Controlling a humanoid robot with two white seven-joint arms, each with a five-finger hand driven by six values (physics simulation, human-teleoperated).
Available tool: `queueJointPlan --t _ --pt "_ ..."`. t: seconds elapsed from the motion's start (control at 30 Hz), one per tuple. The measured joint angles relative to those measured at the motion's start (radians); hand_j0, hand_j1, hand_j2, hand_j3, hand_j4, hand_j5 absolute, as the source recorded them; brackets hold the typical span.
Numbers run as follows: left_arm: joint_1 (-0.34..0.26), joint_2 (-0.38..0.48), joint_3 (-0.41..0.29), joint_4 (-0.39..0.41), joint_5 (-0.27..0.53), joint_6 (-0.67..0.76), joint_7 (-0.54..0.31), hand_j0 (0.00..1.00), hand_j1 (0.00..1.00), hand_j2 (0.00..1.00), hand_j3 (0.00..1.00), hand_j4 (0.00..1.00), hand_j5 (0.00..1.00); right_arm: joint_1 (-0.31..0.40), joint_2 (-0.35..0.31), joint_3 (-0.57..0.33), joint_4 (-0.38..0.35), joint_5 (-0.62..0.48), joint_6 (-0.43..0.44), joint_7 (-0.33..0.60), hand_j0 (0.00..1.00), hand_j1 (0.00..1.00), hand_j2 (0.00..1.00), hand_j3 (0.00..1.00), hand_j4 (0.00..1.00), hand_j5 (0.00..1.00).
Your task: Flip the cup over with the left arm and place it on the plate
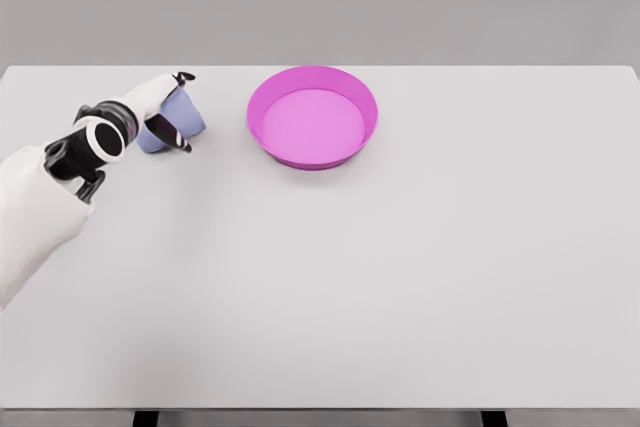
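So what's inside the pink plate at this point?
Nothing: the pink plate shows only its bare floor. The bluish cup is off to its left on the table, wrapped by the left hand, which hides much of it.

The left hand (165, 112) hides most of the cup (183, 117); the table (400, 277) runs past the bottom edge.

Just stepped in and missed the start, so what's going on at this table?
The humanoid's left hand has reached out to a pale blue cup at the far left of the white table, and its fingers appear wrapped around it. The cup looks tilted and partly hidden by the hand, so its exact orientation is hard to read. The pink plate sits empty just to the cup's right, apart from it. The right arm is not in view.
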Motion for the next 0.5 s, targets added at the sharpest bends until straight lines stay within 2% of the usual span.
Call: queueJointPlan --t 0.5 --pt "-0.026 -0.034 -0.003 0.071 -0.002 0.0 0.0 1.0 1.0 1.0 1.0 1.0 1.0 -0.002 0.0 0.0 0.0 0.0 0.0 0.0 1.0 1.0 1.0 1.0 1.0 1.0"
